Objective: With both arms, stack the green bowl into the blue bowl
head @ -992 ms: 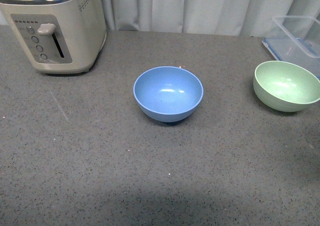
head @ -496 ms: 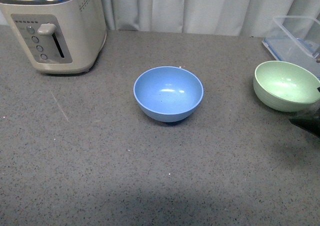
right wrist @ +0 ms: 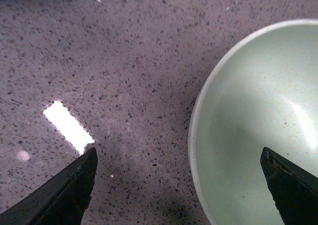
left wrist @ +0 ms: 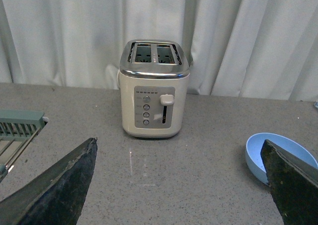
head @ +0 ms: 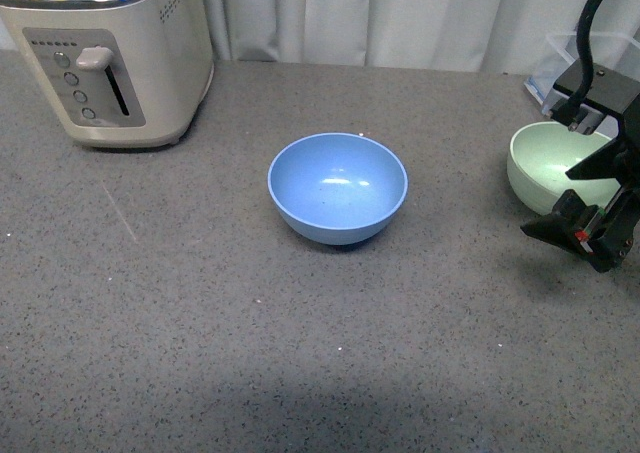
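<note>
The blue bowl (head: pixel 337 188) sits upright in the middle of the grey countertop; part of the blue bowl (left wrist: pixel 258 153) also shows in the left wrist view. The green bowl (head: pixel 545 168) stands at the right, partly hidden by my right arm. My right gripper (head: pixel 575 235) hovers open at its near side. In the right wrist view the green bowl (right wrist: pixel 258 115) has its rim between the spread fingers of the right gripper (right wrist: pixel 179 185), one finger over the inside and one over the counter. My left gripper (left wrist: pixel 181 185) is open and empty, and is out of the front view.
A cream toaster (head: pixel 105 53) stands at the back left, and the toaster (left wrist: pixel 154 88) faces the left wrist camera. A clear plastic container (head: pixel 558 53) sits behind the green bowl. A rack's edge (left wrist: pixel 17 130) shows in the left wrist view. A curtain hangs behind the counter.
My right arm has come in from the right edge and now hangs over the green bowl's near side. Neither bowl has moved.
</note>
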Controlling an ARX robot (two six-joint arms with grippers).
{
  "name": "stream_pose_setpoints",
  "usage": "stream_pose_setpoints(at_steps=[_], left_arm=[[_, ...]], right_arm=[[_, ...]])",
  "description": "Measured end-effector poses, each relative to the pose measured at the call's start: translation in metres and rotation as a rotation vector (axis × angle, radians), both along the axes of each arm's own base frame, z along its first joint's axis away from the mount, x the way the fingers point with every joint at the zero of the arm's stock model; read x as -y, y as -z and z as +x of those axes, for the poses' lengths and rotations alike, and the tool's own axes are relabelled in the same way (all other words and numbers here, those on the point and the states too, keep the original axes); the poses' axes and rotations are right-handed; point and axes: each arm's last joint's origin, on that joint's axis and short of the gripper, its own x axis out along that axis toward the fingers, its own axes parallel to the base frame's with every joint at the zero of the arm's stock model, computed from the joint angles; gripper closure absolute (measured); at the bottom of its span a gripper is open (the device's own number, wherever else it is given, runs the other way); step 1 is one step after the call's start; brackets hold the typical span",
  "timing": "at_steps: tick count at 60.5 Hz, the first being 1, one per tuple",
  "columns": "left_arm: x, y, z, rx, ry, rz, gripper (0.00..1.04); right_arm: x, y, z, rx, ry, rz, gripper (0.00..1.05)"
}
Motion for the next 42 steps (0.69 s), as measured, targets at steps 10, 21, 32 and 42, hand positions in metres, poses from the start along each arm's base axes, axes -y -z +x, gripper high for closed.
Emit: stream_pose_setpoints(at_steps=[10, 21, 32, 42], left_arm=[[0.0, 0.0, 0.0, 0.0, 0.0, 0.0, 0.06], [0.0, 0.0, 0.0, 0.0, 0.0, 0.0, 0.06], [0.0, 0.0, 0.0, 0.0, 0.0, 0.0, 0.06], [0.0, 0.0, 0.0, 0.0, 0.0, 0.0, 0.06]], right_arm=[[0.004, 0.013, 0.007, -0.027, 0.019, -0.004, 0.09], [0.005, 0.018, 0.008, -0.04, 0.019, -0.006, 0.09], [0.004, 0.018, 0.009, -0.038, 0.015, -0.009, 0.2], [0.004, 0.018, 0.009, -0.036, 0.012, -0.01, 0.43]])
